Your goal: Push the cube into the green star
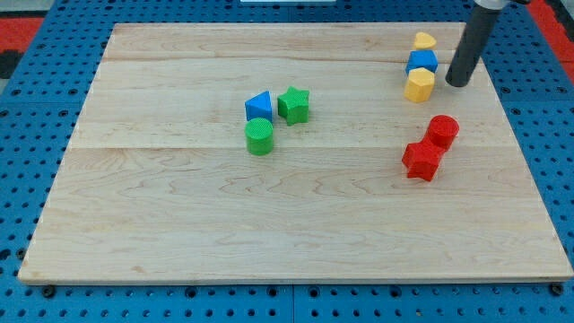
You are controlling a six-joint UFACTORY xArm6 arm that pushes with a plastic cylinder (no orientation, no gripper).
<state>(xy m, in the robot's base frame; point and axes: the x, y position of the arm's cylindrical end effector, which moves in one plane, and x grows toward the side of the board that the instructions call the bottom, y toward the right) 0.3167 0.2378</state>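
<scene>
The wooden board (296, 224) fills most of the view, lying on a blue pegboard surface (36, 108) that borders it on all sides. The dark rod (470, 49) comes down from the view's top right corner, and my tip (457, 83) rests on the board just to the right of the blue cube (421, 62), near it but seemingly not quite touching. There is no pincer on this arm, only the rod, so nothing is clasped or let go. The blue cube sits in a short column at the view's upper right, between a yellow block (424, 40) above it and a yellow hexagonal block (419, 85) below it, all three touching. Lower on the right, a red cylinder (442, 131) and a red star-like block (421, 161) sit against each other. Well apart from these, near the board's middle, the green star (293, 105) stands just right of a blue triangular block (258, 106), with a green cylinder (259, 136) just below that.
</scene>
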